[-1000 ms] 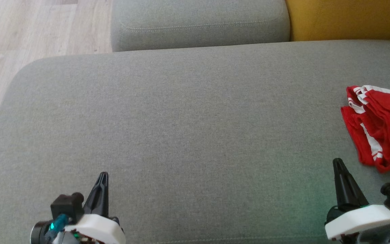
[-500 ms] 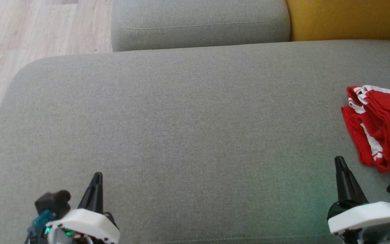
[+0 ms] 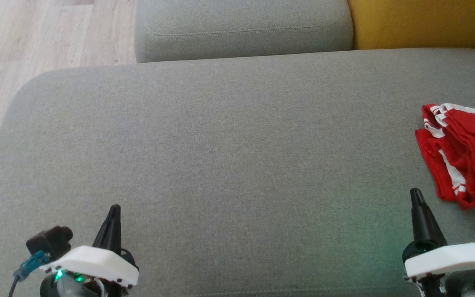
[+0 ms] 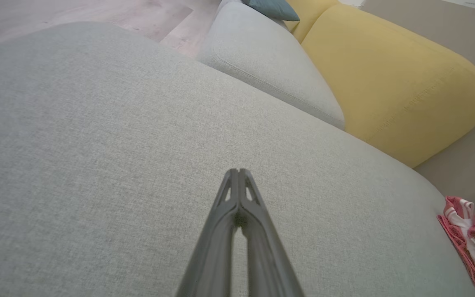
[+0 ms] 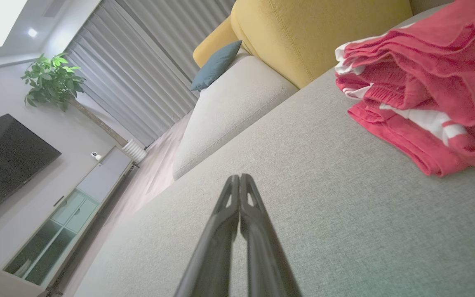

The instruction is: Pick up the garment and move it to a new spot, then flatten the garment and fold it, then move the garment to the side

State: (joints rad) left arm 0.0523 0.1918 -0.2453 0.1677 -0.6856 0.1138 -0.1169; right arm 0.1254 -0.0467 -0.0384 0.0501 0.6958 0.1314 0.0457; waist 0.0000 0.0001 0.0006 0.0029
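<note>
The red garment (image 3: 464, 156) lies bunched at the sofa seat's (image 3: 237, 144) right edge, just ahead-right of the right arm's fingers (image 3: 421, 214), pressed together and empty like the left arm's fingers (image 3: 109, 231), which sit well apart from it.

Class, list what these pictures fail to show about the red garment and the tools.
- Red garment: head view's right edge cuts it off.
- Its type: right wrist view, bunched folds hide the shape.
- Left tool: left wrist view cannot settle whether it touches the grey cushion.
</note>
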